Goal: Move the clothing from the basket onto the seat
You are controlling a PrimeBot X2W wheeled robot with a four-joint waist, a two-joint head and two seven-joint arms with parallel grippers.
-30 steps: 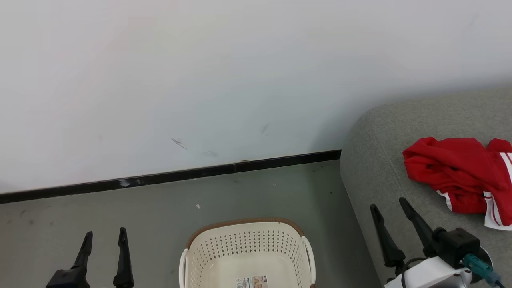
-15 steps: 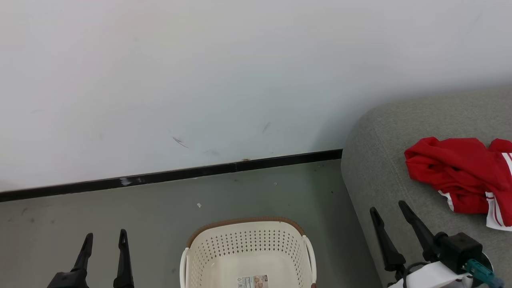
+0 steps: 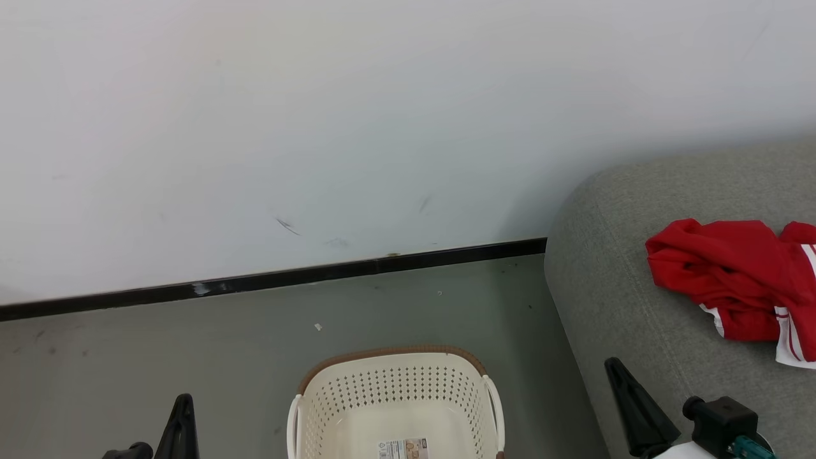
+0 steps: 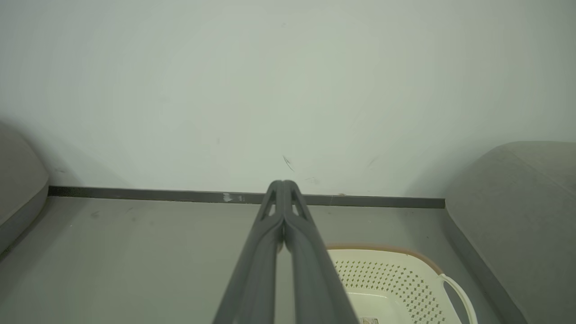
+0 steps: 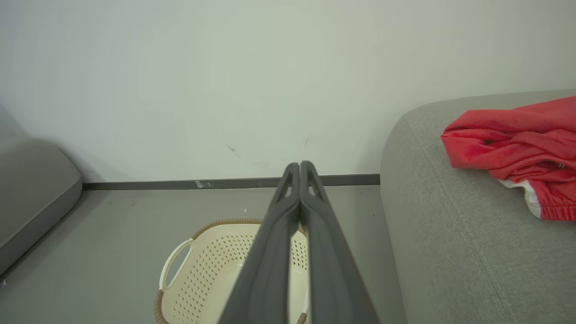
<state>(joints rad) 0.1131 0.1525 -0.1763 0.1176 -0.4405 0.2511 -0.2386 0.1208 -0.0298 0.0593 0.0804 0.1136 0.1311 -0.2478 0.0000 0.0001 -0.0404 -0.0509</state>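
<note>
The seat (image 3: 612, 306) is recorded at four o'clock in the head view. The basket (image 3: 390, 352) is noted on the floor (image 3: 255, 331) at six o'clock. The clothing (image 3: 727, 274) is found bunched on the seat at three o'clock. The left gripper (image 3: 184, 403) at seven and the right gripper (image 3: 613, 366) at five are seen fully closed, with nothing held.

Left fingers (image 4: 269, 234) pressed together, tips toward baseboard (image 4: 135, 194); basket (image 4: 396, 279) lower right on floor (image 4: 135, 256); seat (image 4: 517, 202) far right.
</note>
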